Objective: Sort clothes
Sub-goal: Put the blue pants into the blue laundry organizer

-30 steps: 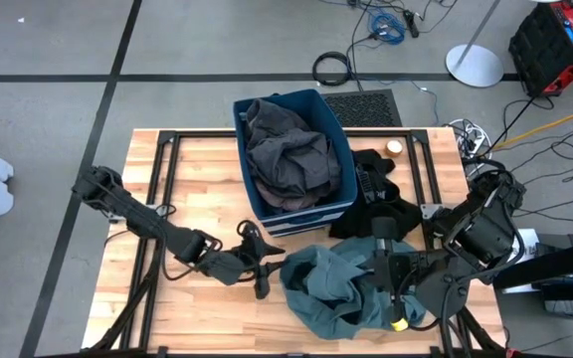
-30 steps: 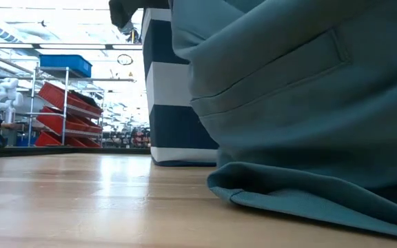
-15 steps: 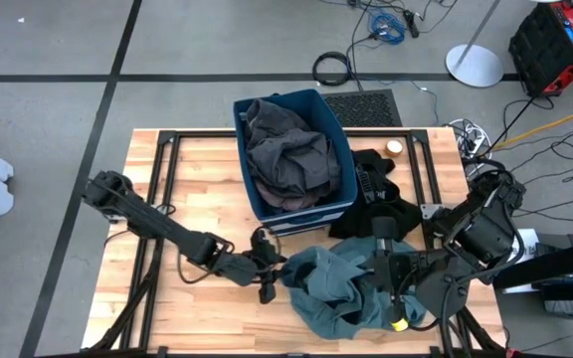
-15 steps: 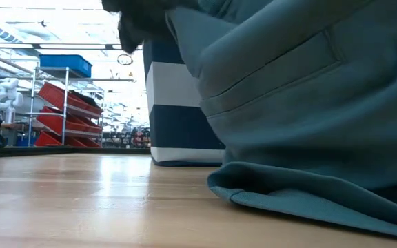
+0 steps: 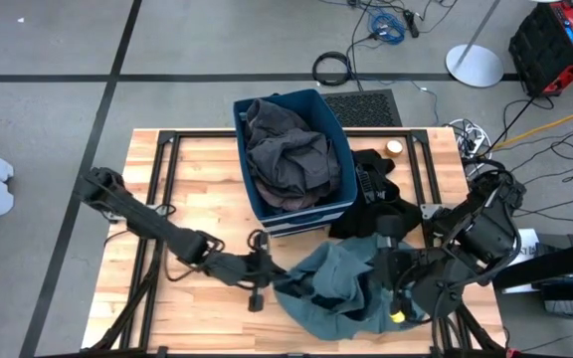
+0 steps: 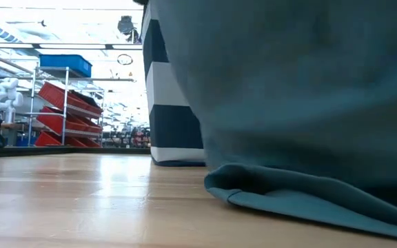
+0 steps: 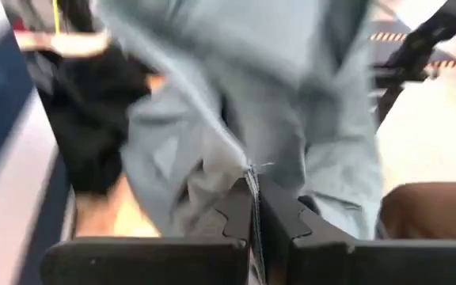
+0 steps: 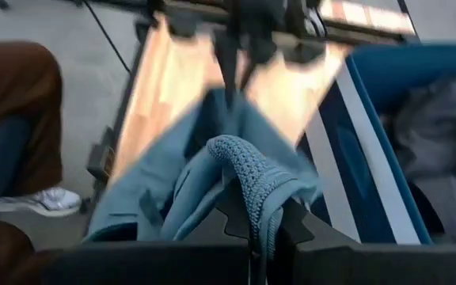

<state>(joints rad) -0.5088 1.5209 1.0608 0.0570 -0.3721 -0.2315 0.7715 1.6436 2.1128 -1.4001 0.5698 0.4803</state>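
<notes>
Sorting part done: both tools hold the grey-green garment near the surface's (image 5: 197, 169) near edge.

The navy bin (image 5: 316, 102) at the far middle already holds a dark grey garment (image 5: 286, 149); a black garment (image 5: 371, 204) lies to its right, unsorted. The grey-green garment (image 5: 341, 293) is stretched between the left tool (image 5: 265, 281), clenched on its edge, and the right tool (image 5: 391, 288), clamped on its ribbed hem.

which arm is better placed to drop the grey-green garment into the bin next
Left, probably. Both grippers are shut on the grey-green garment, but the left gripper sits nearer the navy bin, just in front of it, while the right gripper grips the ribbed edge farther off.
</notes>
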